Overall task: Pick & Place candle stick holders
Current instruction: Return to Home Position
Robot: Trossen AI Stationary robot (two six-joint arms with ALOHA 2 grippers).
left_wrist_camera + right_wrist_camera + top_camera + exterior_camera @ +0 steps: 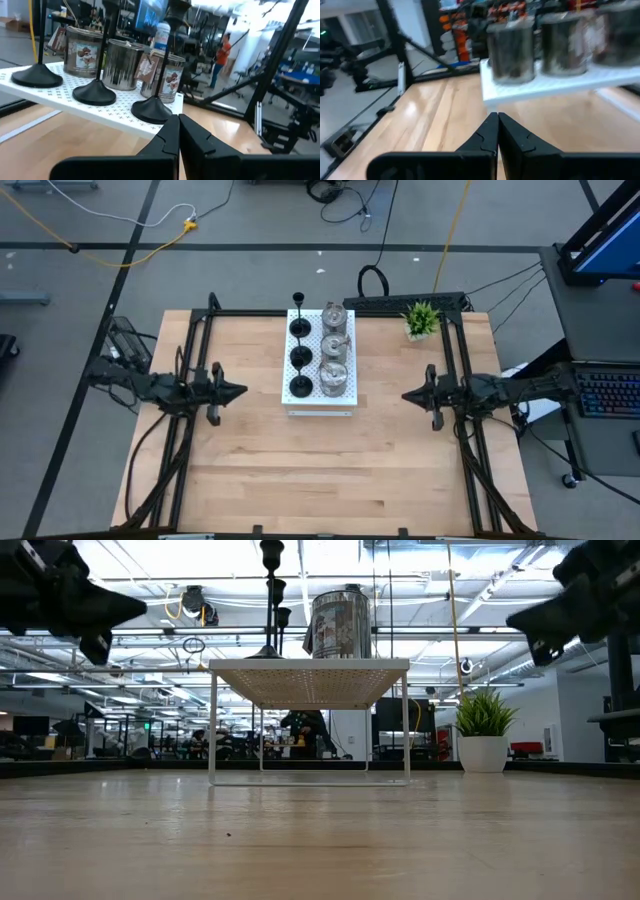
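Observation:
Three black holders (299, 358) with round bases and thin stems stand in a row on the left half of a white perforated board (321, 402). Three shiny silver holders (334, 348) stand beside them on the right half. In the left wrist view the black bases (94, 93) stand in front of the silver ones (124, 62). My left gripper (242, 391) is shut and empty, left of the board. My right gripper (405, 395) is shut and empty, right of the board. The right wrist view shows the silver holders (512, 50) on the board's edge (545, 87).
The board stands raised on thin legs (213, 730) above the wooden table (320, 470). A small green potted plant (421, 320) stands at the table's far right. Dark frame rails (190, 350) run along both sides. A person (220, 57) stands in the room beyond.

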